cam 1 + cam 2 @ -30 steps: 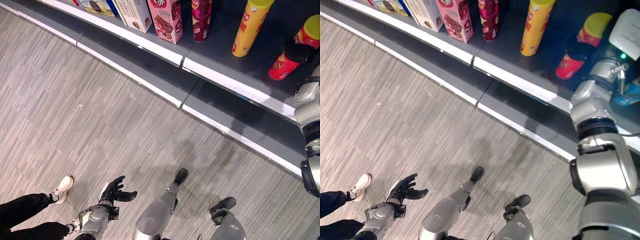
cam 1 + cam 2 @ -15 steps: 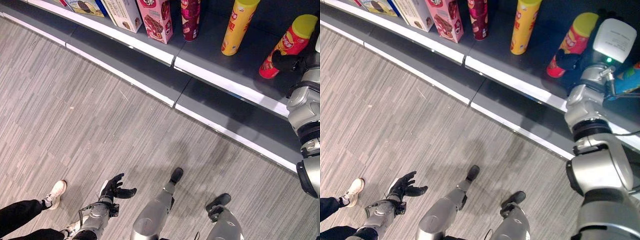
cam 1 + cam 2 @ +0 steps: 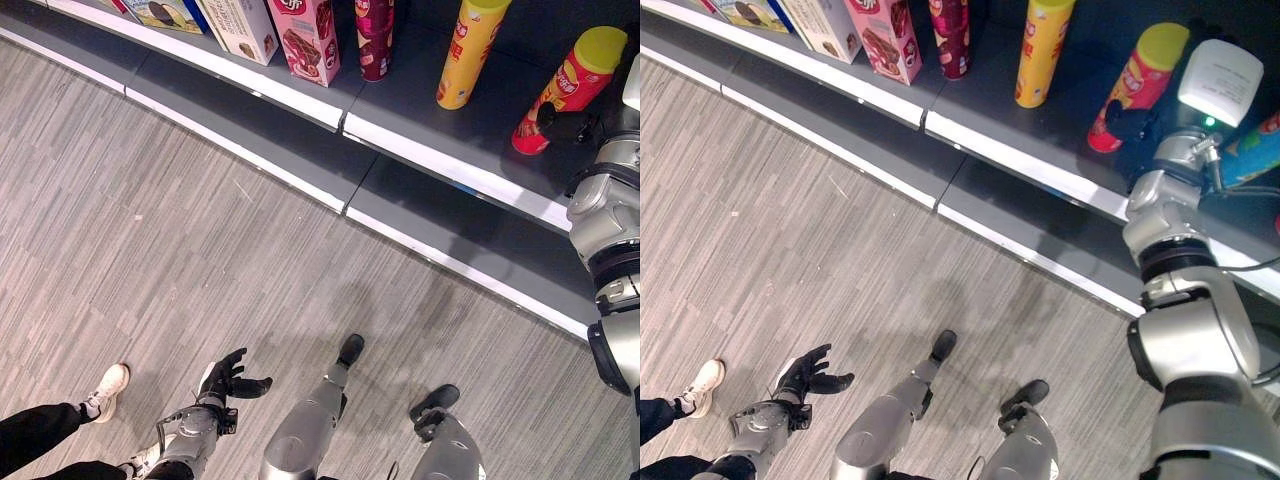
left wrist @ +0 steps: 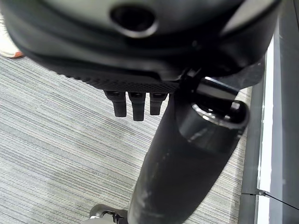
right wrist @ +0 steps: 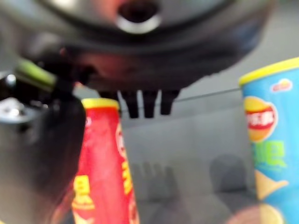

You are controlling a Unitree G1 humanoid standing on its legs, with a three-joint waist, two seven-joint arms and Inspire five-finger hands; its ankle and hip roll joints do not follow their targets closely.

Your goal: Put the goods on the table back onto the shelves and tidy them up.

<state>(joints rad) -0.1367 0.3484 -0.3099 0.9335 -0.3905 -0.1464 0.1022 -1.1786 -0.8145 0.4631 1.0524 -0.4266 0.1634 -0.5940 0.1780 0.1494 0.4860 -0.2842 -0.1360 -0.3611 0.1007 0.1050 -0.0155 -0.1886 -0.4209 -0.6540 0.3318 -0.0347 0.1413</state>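
I have the right hand (image 3: 1132, 120) up at the shelf (image 3: 420, 95), against the lower part of the red can with the yellow lid (image 3: 562, 88), which stands upright on the dark shelf board. From my right wrist camera the fingers (image 5: 148, 103) point out straight past that red can (image 5: 105, 163), and the thumb lies beside it; I cannot tell whether the thumb presses the can or merely sits next to it. A blue can with a yellow lid (image 5: 271, 140) stands to the other side of the hand, apart from the red one.

Further along the shelf I see a yellow can (image 3: 466, 52), a dark red can (image 3: 373, 38) and a pink box (image 3: 306, 38), then more boxes (image 3: 240, 26) toward the left end.

The left hand (image 3: 228, 380) hangs low over the grey floor (image 3: 150, 230), fingers loosely spread, holding nothing. A person's white shoe (image 3: 108, 383) is on the floor just beside it.
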